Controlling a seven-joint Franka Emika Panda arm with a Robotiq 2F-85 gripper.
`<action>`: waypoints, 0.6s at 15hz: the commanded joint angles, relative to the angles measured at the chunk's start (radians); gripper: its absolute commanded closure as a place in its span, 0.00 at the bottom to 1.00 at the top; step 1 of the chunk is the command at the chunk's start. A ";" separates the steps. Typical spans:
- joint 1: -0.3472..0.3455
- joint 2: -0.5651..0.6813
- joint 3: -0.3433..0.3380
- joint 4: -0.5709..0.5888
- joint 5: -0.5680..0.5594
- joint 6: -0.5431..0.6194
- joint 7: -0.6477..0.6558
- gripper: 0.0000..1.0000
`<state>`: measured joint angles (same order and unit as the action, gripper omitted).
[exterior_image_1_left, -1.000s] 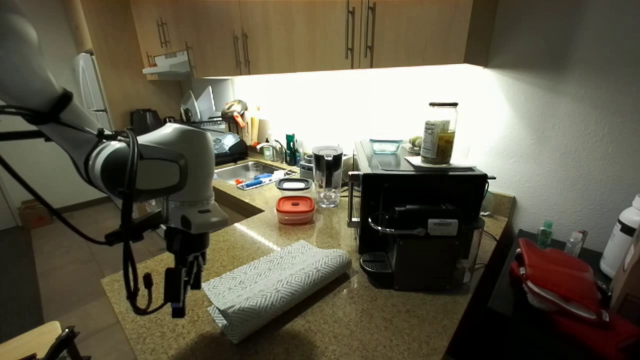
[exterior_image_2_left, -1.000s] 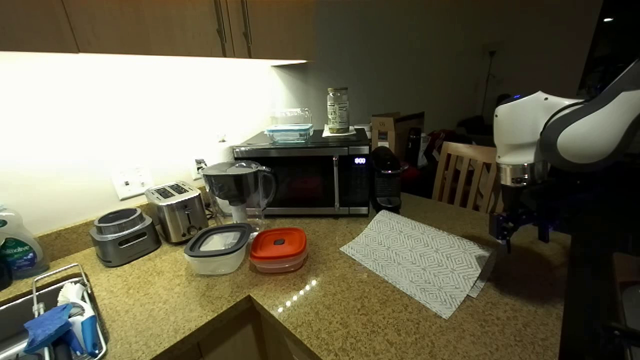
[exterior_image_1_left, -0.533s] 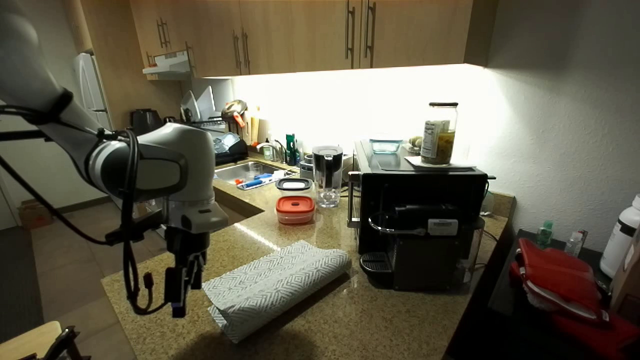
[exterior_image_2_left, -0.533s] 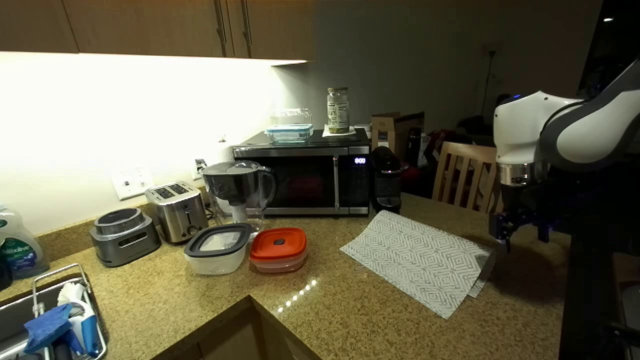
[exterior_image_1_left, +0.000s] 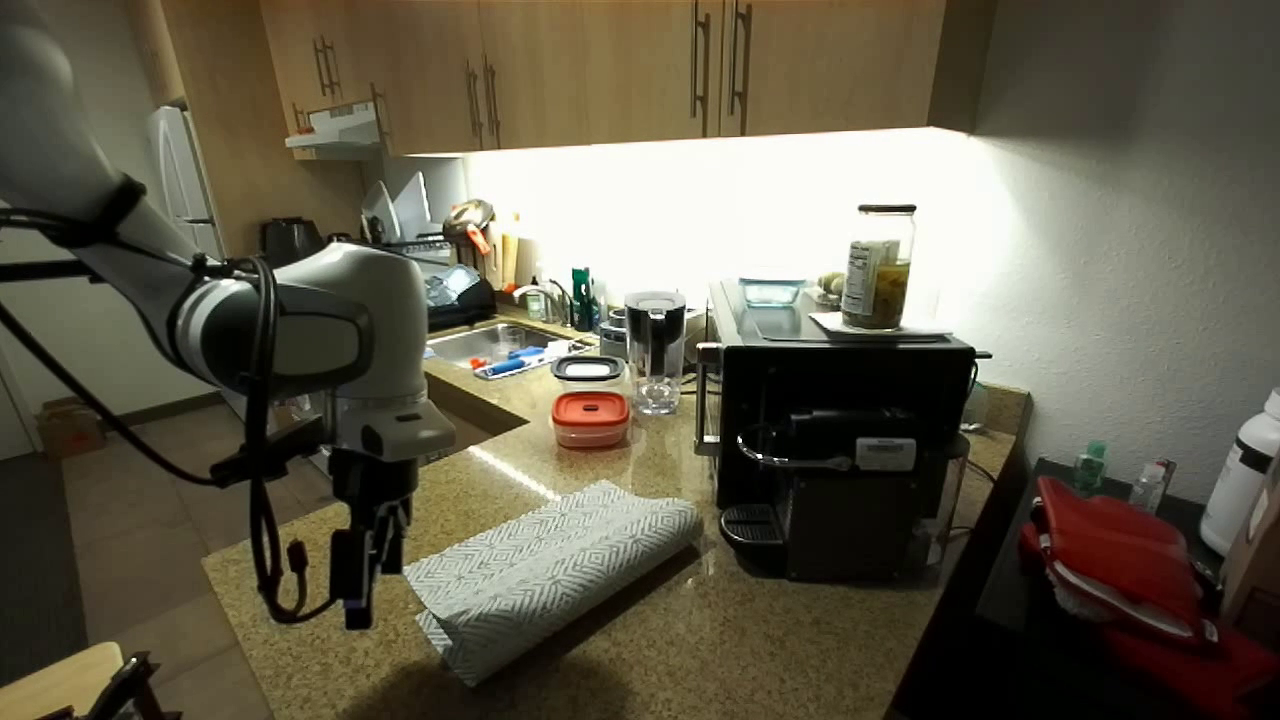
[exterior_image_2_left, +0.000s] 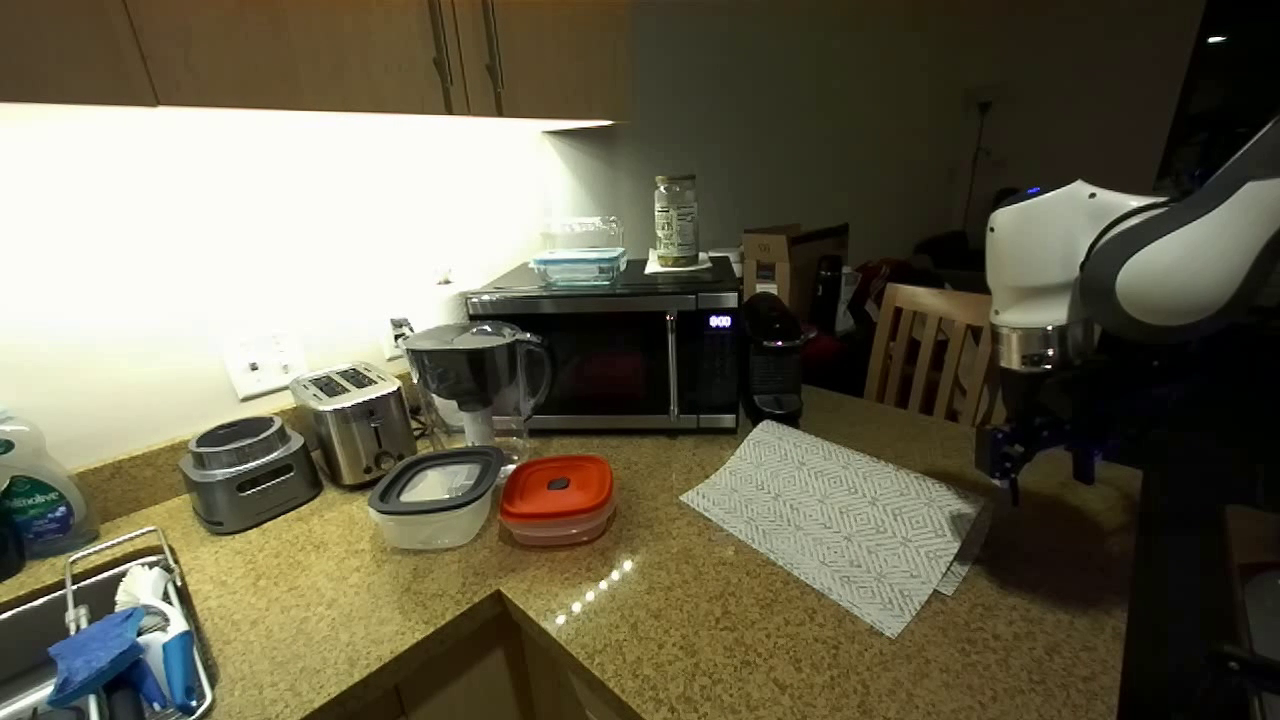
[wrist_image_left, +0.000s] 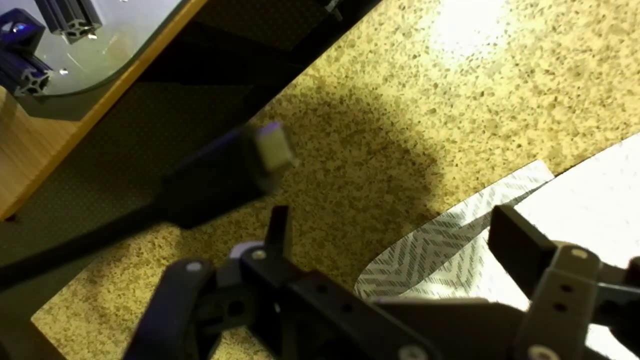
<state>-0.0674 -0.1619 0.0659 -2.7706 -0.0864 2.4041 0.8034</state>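
My gripper (exterior_image_1_left: 365, 595) hangs above the stone counter in both exterior views, beside the near end of a folded grey-and-white patterned mat (exterior_image_1_left: 560, 570). In the wrist view the gripper (wrist_image_left: 392, 227) is open, its two fingers wide apart with nothing held between them. Below them the curled fold of the mat (wrist_image_left: 420, 255) lies partly within the gap. The right finger (wrist_image_left: 520, 245) overlaps the mat in this view; the left finger is over bare counter. In an exterior view the gripper (exterior_image_2_left: 1045, 475) stands just past the mat's folded edge, seemingly apart from it. Darkness hides much of it there.
A loose cable plug (wrist_image_left: 225, 175) dangles beside the gripper. A red-lidded container (exterior_image_2_left: 557, 500), a grey-lidded container (exterior_image_2_left: 437, 500), a pitcher (exterior_image_2_left: 478, 385) and a toaster (exterior_image_2_left: 355, 420) stand on the counter. The microwave (exterior_image_2_left: 600, 365) carries a jar (exterior_image_2_left: 676, 222); a coffee machine (exterior_image_1_left: 850, 500) stands beside it.
The gripper has hardly moved over the last half second, and the hanging cable plug has shifted a little. The mat and everything else stay put.
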 joint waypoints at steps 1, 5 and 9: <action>0.003 -0.021 -0.006 -0.016 -0.006 0.033 -0.004 0.00; -0.022 0.017 0.002 -0.013 -0.102 0.162 0.082 0.00; -0.027 0.062 0.009 -0.010 -0.176 0.249 0.184 0.00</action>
<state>-0.0820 -0.1397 0.0646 -2.7711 -0.2112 2.5773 0.9093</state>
